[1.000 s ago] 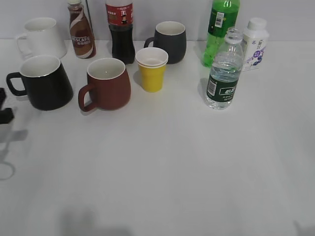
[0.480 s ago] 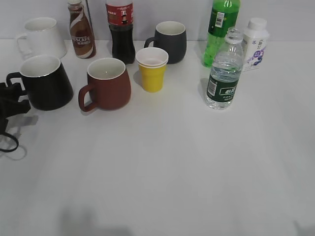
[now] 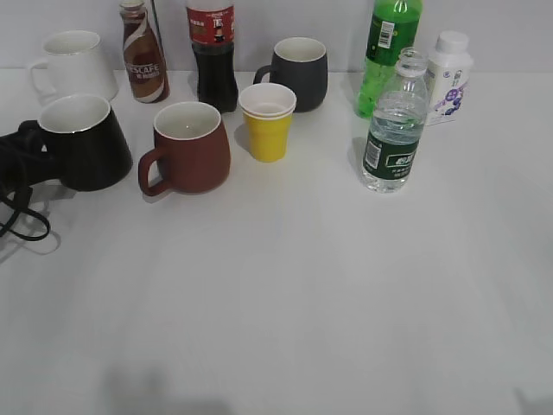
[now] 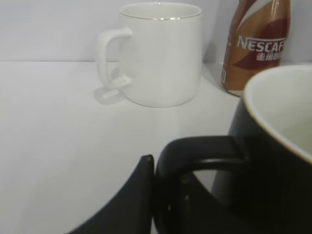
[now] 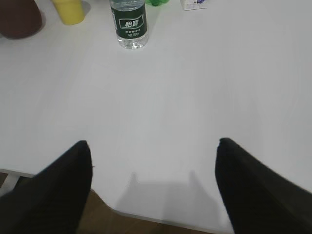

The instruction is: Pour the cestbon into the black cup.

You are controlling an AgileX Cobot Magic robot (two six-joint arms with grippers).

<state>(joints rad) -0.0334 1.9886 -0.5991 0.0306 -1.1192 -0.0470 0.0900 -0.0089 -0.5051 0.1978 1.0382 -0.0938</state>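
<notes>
The black cup (image 3: 91, 151), glossy with a white inside, stands at the left of the table. My left gripper (image 3: 26, 160) is at its loop handle. In the left wrist view the cup (image 4: 273, 170) fills the right side, and the left gripper (image 4: 165, 187) has one finger pressed against the outside of the handle, shut on it. The cestbon (image 3: 393, 138), a clear uncapped bottle with a dark green label, stands upright at the right. It also shows in the right wrist view (image 5: 129, 24). My right gripper (image 5: 153, 144) is open and empty over the table's front edge, far from the bottle.
A reddish-brown mug (image 3: 190, 147) stands right beside the black cup. A white mug (image 3: 73, 65) and a Nescafe bottle (image 3: 143, 56) are behind it. A cola bottle (image 3: 212, 52), yellow cup (image 3: 268, 121), dark grey mug (image 3: 298, 73), green soda bottle (image 3: 389, 52) and white milk bottle (image 3: 448, 78) stand at the back.
My left gripper has come in from the left edge and closed on the black cup's handle. The cup has shifted slightly to the right. The bottle has not moved.
</notes>
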